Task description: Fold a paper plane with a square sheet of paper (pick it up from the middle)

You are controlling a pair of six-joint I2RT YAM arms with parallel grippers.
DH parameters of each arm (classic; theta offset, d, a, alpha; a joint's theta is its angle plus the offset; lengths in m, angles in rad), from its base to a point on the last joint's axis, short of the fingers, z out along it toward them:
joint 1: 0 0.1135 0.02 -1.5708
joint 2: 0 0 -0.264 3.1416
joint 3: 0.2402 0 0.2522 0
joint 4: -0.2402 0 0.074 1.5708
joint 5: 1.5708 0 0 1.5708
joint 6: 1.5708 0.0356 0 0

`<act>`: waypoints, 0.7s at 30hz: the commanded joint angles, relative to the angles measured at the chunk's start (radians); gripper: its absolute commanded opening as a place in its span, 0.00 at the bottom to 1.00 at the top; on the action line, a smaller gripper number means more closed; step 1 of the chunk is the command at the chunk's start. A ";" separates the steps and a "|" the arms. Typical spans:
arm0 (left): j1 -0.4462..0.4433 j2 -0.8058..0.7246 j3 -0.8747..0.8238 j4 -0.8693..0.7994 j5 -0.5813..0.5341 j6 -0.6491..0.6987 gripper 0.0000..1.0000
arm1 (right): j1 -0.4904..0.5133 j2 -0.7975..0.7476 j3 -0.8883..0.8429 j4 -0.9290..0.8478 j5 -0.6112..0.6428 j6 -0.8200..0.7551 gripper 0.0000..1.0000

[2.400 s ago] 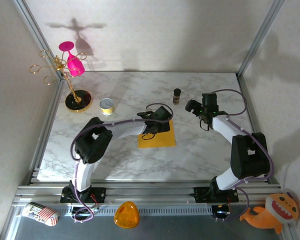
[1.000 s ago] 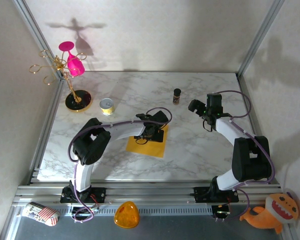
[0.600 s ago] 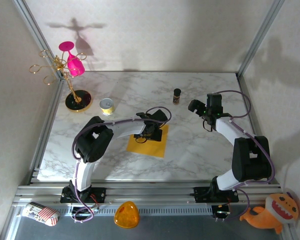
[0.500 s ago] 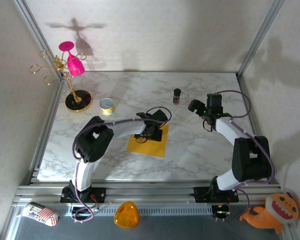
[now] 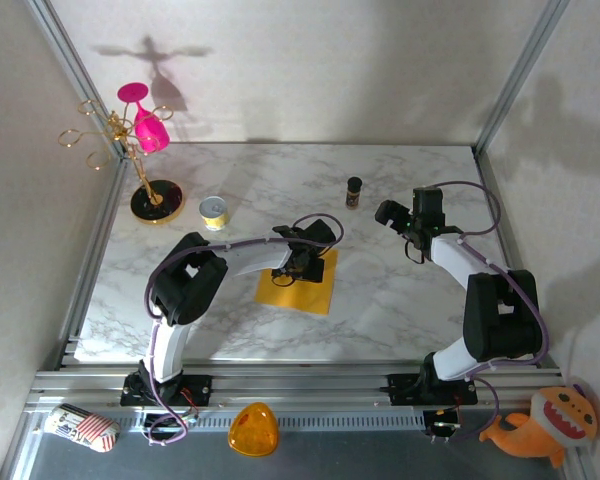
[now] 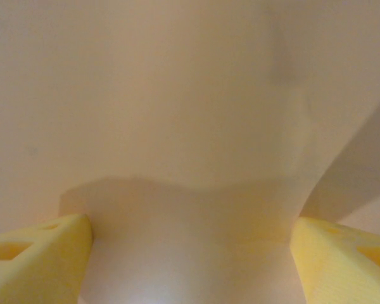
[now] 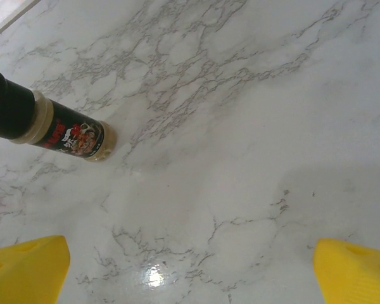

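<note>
The square sheet of paper [image 5: 298,287], orange-yellow, lies flat on the marble table [image 5: 400,300] near the middle, turned slightly askew. My left gripper [image 5: 298,262] points down onto its middle. In the left wrist view the yellow fingers [image 6: 38,259] stand wide apart, and the sheet [image 6: 190,234], washed out pale at this range, humps up between them. My right gripper [image 5: 385,212] hangs open above bare marble at the back right, its yellow fingertips [image 7: 25,266] far apart with nothing between them. No folded paper plane is in view.
A dark spice bottle [image 5: 354,191] stands just left of the right gripper and shows lying across the right wrist view [image 7: 50,125]. A yellow tin [image 5: 213,211] and a gold rack with a pink glass [image 5: 145,130] stand back left. An orange dome [image 5: 253,430] sits on the front rail.
Since the earliest frame the sheet has slid left and turned under my left gripper. Over the last second the left fingers have drawn slightly closer. The right arm has barely shifted.
</note>
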 commanded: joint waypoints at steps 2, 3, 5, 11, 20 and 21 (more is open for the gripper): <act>0.014 0.023 -0.050 -0.025 0.007 0.010 0.78 | -0.007 0.009 0.013 0.005 -0.004 -0.009 0.98; 0.015 0.018 -0.050 -0.023 0.007 0.009 0.77 | -0.007 0.009 0.013 0.005 -0.005 -0.009 0.99; 0.018 0.006 -0.046 -0.023 0.008 0.007 0.73 | -0.007 0.007 0.013 0.005 -0.005 -0.008 0.99; 0.024 -0.075 -0.045 0.003 0.041 0.000 0.48 | -0.007 0.001 0.026 -0.008 -0.049 0.006 0.99; 0.086 -0.273 -0.131 0.195 0.301 -0.017 0.31 | -0.006 -0.067 -0.005 0.020 -0.181 0.047 0.97; 0.098 -0.294 -0.148 0.233 0.348 -0.025 0.31 | -0.007 -0.080 -0.015 0.026 -0.203 0.047 0.96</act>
